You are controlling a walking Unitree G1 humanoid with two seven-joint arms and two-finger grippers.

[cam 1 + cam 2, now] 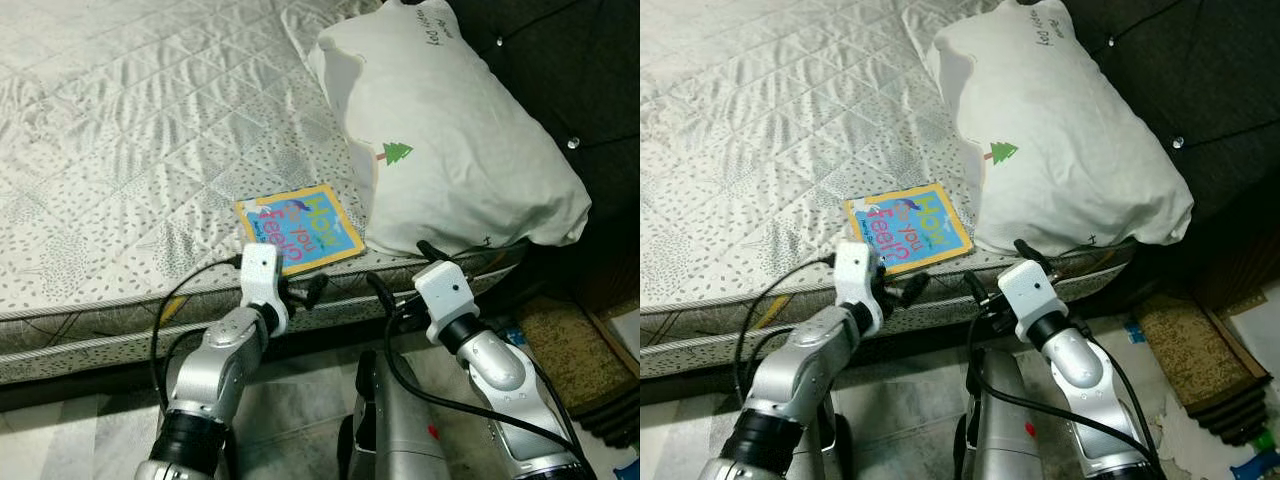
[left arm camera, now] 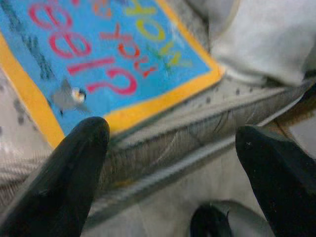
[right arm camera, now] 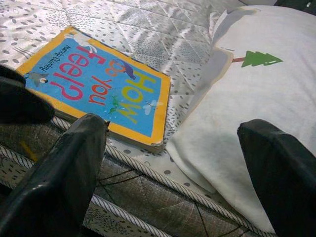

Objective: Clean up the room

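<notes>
The book [image 1: 299, 229] lies flat at the near edge of the bed [image 1: 120, 130], just beside the pillow [image 1: 450, 140] — not yet picked up. The left gripper [image 1: 300, 293] hovers at that edge, fingers spread and empty; the right gripper [image 1: 400, 270] too — tidying looks barely begun.

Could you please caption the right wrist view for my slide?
Open right gripper at the mattress edge, facing a book beside a pillow.

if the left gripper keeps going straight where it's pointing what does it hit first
Probably the near edge of the book at the mattress edge. The open left gripper points at that spot, though depth is hard to judge.
</notes>
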